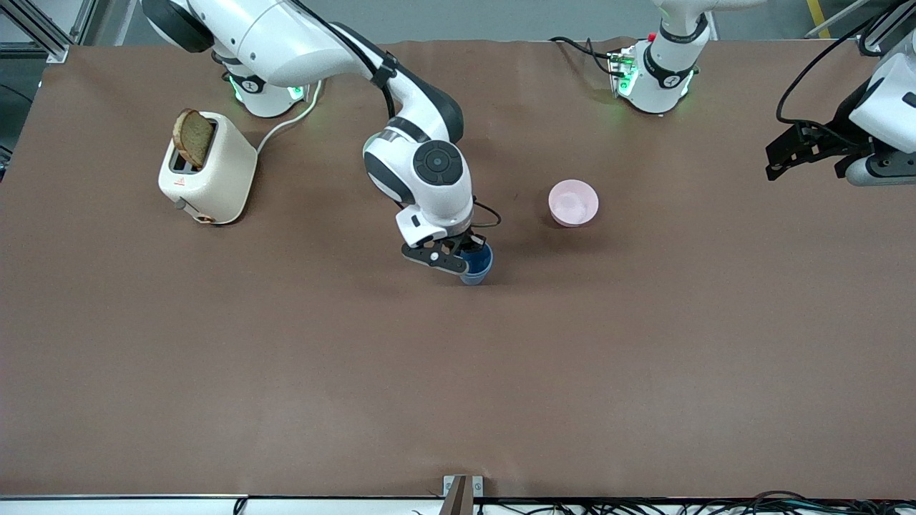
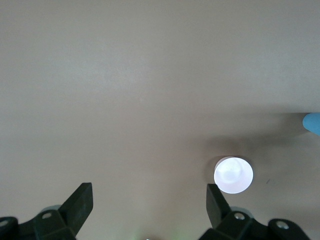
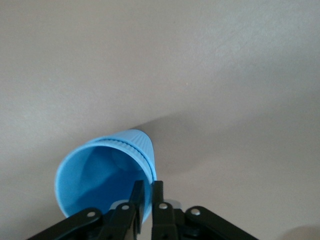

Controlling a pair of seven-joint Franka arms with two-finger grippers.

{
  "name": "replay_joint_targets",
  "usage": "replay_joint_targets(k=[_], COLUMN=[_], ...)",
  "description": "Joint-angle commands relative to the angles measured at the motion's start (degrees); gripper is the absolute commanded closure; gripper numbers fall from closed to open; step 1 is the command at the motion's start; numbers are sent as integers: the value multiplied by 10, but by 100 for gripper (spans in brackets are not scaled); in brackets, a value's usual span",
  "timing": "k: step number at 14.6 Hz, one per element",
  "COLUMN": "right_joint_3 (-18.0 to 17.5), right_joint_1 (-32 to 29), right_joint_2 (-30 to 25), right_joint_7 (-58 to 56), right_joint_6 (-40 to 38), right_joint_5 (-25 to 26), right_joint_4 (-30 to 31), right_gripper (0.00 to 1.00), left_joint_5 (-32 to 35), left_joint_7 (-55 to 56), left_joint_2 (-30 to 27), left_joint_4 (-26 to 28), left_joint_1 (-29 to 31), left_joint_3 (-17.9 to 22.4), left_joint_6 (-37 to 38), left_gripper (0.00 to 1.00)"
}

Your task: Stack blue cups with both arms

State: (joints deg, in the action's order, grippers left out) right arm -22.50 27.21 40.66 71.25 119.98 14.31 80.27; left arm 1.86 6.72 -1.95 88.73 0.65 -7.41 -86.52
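My right gripper (image 1: 465,261) is over the middle of the table, shut on the rim wall of a blue cup (image 1: 478,269), one finger inside and one outside. In the right wrist view the gripper (image 3: 148,185) pinches the cup (image 3: 100,180), which stands on the brown table. Its rim shows two close edges, as of one cup nested in another; no separate second blue cup is in view. My left gripper (image 1: 776,161) waits raised over the left arm's end of the table, open and empty (image 2: 150,200). A bit of the blue cup (image 2: 312,122) shows in its view.
A pink bowl (image 1: 573,202) stands on the table, beside the cup toward the left arm's end and farther from the front camera; it also shows in the left wrist view (image 2: 233,174). A cream toaster (image 1: 207,179) holding a bread slice (image 1: 193,137) stands near the right arm's base.
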Motion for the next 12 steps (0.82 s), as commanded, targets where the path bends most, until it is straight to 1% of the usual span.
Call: replay_joint_targets(k=[1, 2, 3, 5, 7, 9, 10, 12], right_joint_3=[-4, -4, -3, -3, -4, -3, -4, 1], right_joint_1=[-24, -34, -44, -71, -118, -166, -199, -241], right_joint_2=[-42, -67, -81, -128, -175, -226, -247, -279], right_joint_7=[3, 2, 1, -1, -7, -77, -119, -180], right_joint_6=[-19, -27, -32, -48, -94, -175, -198, -245], right_joint_5=[8, 7, 8, 11, 11, 11, 4, -2], right_joint_4=[-5, -5, -5, -5, -1, 1, 1, 1], right_gripper=[21, 0, 0, 0, 0, 0, 0, 0], left_joint_5=[-5, -6, -7, -7, -8, -9, -9, -9], left_joint_7=[-9, -9, -9, -9, -9, -9, -9, -9], left_joint_2=[1, 2, 1, 1, 2, 1, 1, 1], left_joint_4=[-6, -6, -6, -6, -6, -6, -6, -6], left_joint_1=[6, 7, 6, 6, 7, 7, 7, 7], left_joint_3=[-3, -2, -2, -2, -2, -2, -1, -1], left_joint_6=[-2, -2, -2, -2, -2, -2, -2, -2], left_gripper=[0, 0, 0, 0, 0, 0, 0, 0])
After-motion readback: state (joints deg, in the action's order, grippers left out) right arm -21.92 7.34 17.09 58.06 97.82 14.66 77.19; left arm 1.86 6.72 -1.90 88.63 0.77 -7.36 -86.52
